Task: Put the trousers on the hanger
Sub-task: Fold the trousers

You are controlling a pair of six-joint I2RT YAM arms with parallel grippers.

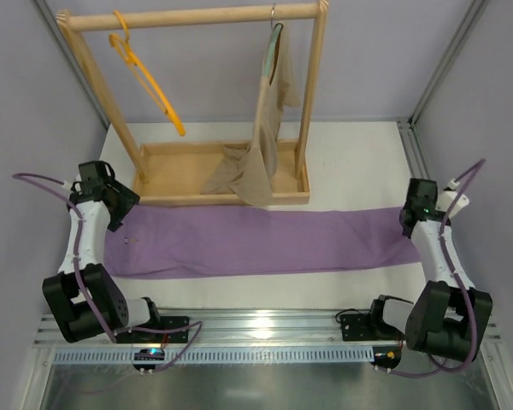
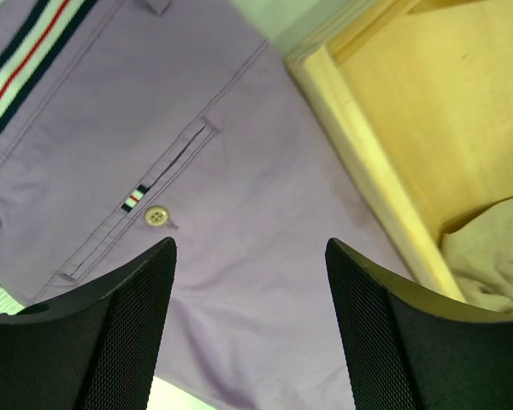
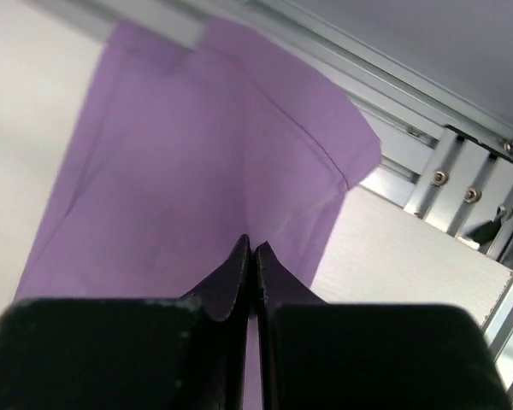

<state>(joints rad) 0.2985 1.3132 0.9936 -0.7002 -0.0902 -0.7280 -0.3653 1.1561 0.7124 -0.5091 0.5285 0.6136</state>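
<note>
You have the trousers [image 1: 256,242] laid out flat and full length across the counter [image 1: 350,162], just in front of the wooden rack [image 1: 197,17], with their far edge right up against its tray base. The waist end lies by your left arm and the leg ends by your right. The hanger [image 1: 145,77] hangs by its hook from the rack's top rail near the left post, slanting down to the right, bare and well apart from the trousers. Further right on the same rail, a grey-green hanger [image 1: 276,34] carries a beige garment [image 1: 256,162] that droops into the tray. Your left gripper [image 2: 250,248] has its fingers wide apart over the seat of the trousers, beside a back pocket with a pale button [image 2: 156,216]; the striped waistband [image 2: 26,43] shows at the upper left. Your right gripper [image 3: 250,248] has its fingers pressed together over the leg end, with a bit of the cloth pinched between their tips. The metal rail [image 3: 462,179] at the counter's edge lies just beyond that end.
</note>
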